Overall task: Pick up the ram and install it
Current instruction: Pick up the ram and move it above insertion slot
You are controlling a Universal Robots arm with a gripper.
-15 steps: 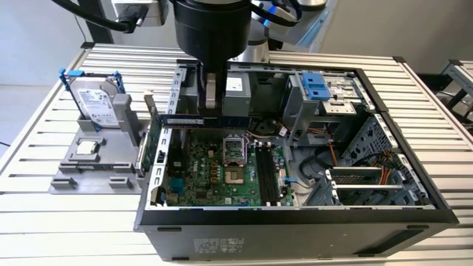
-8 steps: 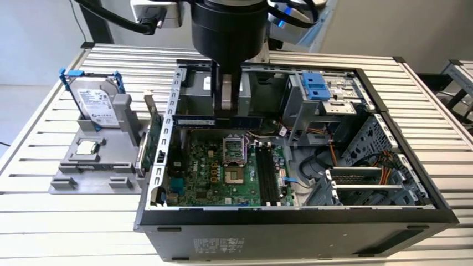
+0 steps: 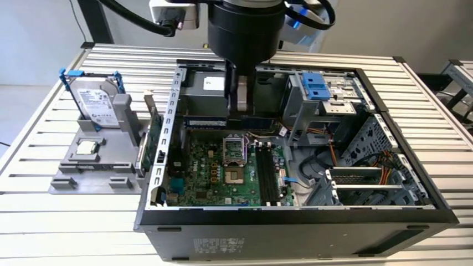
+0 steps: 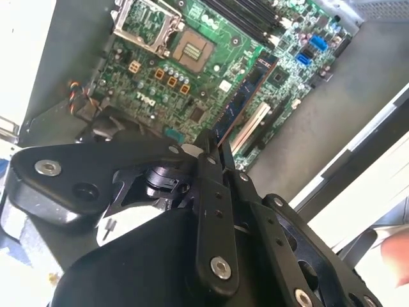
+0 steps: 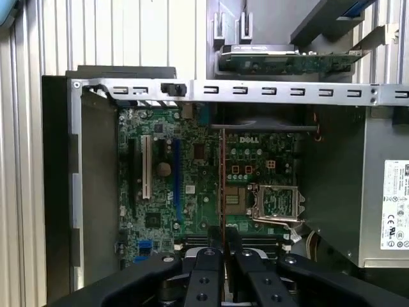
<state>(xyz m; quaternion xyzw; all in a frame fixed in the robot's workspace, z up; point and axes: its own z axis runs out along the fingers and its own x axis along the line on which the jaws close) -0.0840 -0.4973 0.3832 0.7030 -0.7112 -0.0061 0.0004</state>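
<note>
My gripper (image 3: 240, 108) hangs inside the open computer case (image 3: 159, 166), above the far part of the green motherboard (image 3: 214, 172). It is shut on the ram (image 4: 246, 89), a thin dark stick. The ram appears edge-on in the first wrist view (image 5: 222, 179) and as a dark strip level under the fingers in the exterior view (image 3: 209, 123). In both wrist views the fingers (image 5: 208, 268) clamp the stick's top edge, and the gripper (image 4: 220, 150) holds it above the board without touching it. The black memory slots (image 3: 266, 172) lie nearer the case's front, beside the processor socket (image 3: 235, 160).
A grey power supply (image 3: 205, 88) and a blue-fronted drive cage (image 3: 318, 86) flank the gripper. On the exterior view's left, a grey holder (image 3: 96, 166) carries a blue-framed hard drive (image 3: 96, 102) and a processor chip (image 3: 87, 147). A green expansion card (image 3: 153, 138) stands against the case wall.
</note>
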